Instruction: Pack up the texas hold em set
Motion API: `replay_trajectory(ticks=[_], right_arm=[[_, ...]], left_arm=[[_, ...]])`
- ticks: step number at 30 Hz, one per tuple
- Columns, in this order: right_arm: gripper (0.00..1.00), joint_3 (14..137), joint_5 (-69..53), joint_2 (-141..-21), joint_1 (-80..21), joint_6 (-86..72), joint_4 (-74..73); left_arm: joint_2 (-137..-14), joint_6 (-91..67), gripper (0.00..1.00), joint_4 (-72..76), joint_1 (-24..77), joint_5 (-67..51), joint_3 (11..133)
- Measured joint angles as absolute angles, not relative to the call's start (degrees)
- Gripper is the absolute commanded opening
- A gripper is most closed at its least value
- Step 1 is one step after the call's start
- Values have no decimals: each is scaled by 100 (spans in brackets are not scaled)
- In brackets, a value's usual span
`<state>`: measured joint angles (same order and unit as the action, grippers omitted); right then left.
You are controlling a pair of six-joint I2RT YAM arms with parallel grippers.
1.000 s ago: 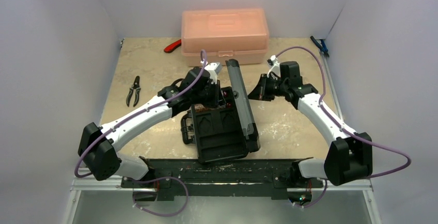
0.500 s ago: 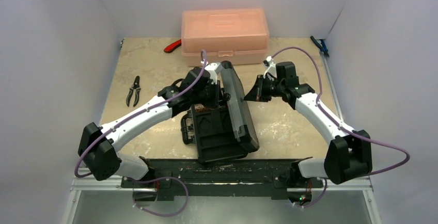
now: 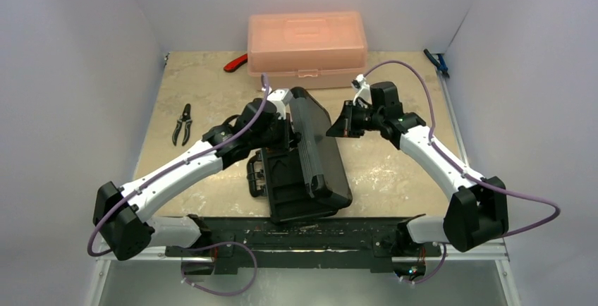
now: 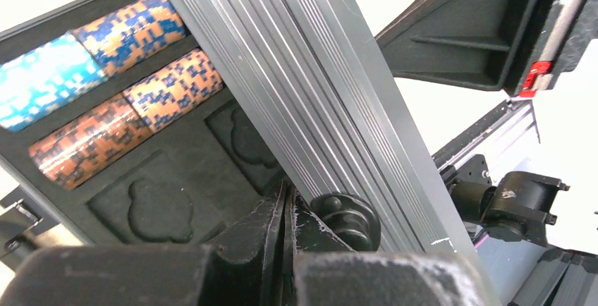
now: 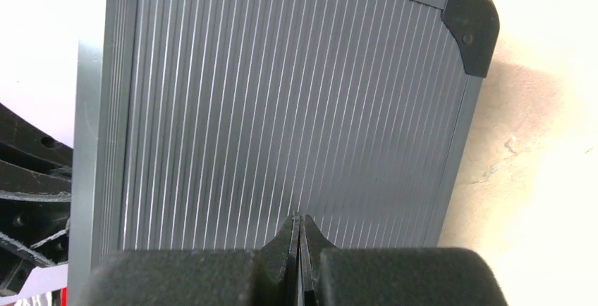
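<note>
While the lid [image 3: 315,144] of the black briefcase [image 3: 285,197] is leaning half-closed over its foam tray, both grippers are working with fingers pressed together and gripping nothing. The left gripper [image 4: 285,207] is sitting just beside the lid's inner edge, contact unclear. The right gripper [image 5: 299,225] is pointing its closed tips at the ribbed outer face. The briefcase is lying mid-worktop toward the near edge, handle [image 3: 254,175] facing left. It's looking rigid, hinged and probably weighty with chips. The ribbed metal is likely slippery, so pushing flat on the lid or taking the handle is suiting it better than pinching. Inside, chip stacks are lying in foam grooves, a blue stack [image 4: 42,80] beside reddish-brown stacks [image 4: 88,144]. Two shaped recesses [image 4: 151,211] are showing empty.
</note>
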<state>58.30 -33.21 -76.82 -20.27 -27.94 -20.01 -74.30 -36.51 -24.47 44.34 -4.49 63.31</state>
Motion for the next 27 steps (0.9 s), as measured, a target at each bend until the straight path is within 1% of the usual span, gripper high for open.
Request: replay_trajectory(ticks=[4, 10, 15, 27], right_arm=[[1, 5892, -3319, -7749, -2178, -2810, -1984], [1, 5913, -3264, -7915, -2497, -2867, -1857], [1, 5913, -3081, -7981, -2930, -2961, -1756], [0, 5931, -2860, -8434, -3701, -3208, -1448]], left_arm=[[-7159, -3699, 0, -2486, 4431, -226, 5988], [-7100, -3798, 0, -2510, 4427, 38, 5481], [-6829, -3854, 0, -2598, 4397, 445, 4967], [-6326, -3859, 0, -2936, 4353, 1304, 4362]])
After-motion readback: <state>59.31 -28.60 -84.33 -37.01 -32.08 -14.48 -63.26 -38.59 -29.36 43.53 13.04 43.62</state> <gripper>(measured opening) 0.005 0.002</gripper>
